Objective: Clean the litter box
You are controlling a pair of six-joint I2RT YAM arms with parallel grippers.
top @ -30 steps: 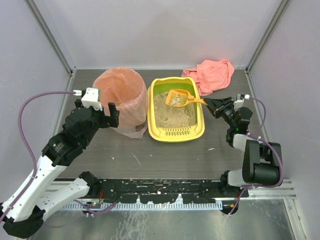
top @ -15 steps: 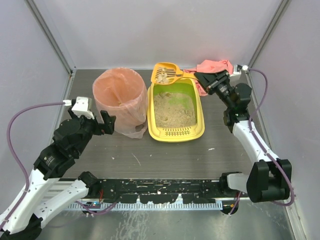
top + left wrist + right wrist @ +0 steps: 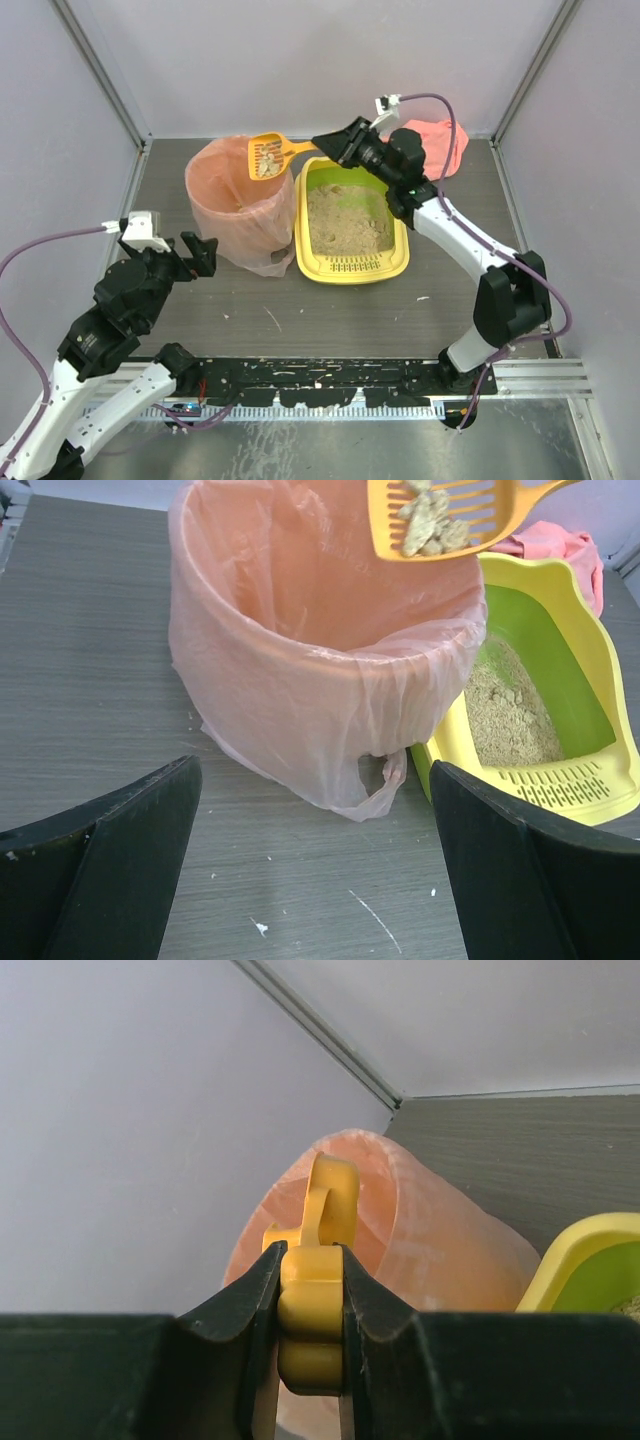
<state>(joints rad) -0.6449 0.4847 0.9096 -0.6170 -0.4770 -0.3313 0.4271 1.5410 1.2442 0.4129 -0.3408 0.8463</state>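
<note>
One scoop (image 3: 268,157) clamped in right end effector (image 3: 324,143) | litter box (image 3: 352,268) below, apart

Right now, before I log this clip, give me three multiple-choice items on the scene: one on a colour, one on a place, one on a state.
1. Inside, the litter box is: A green; B pink; C grey.
2. The head of the scoop hangs over: A the litter box; B the pink-lined bin; C bare table.
3. The right hand is: A open and empty; B shut on the scoop's handle; C resting in the litter.

Answers:
1 A: a green wall shows above the sandy litter.
2 B: the top view and the left wrist view both put the loaded scoop above the bin's mouth.
3 B: the right wrist view shows both fingers pressed against the yellow handle.
</note>
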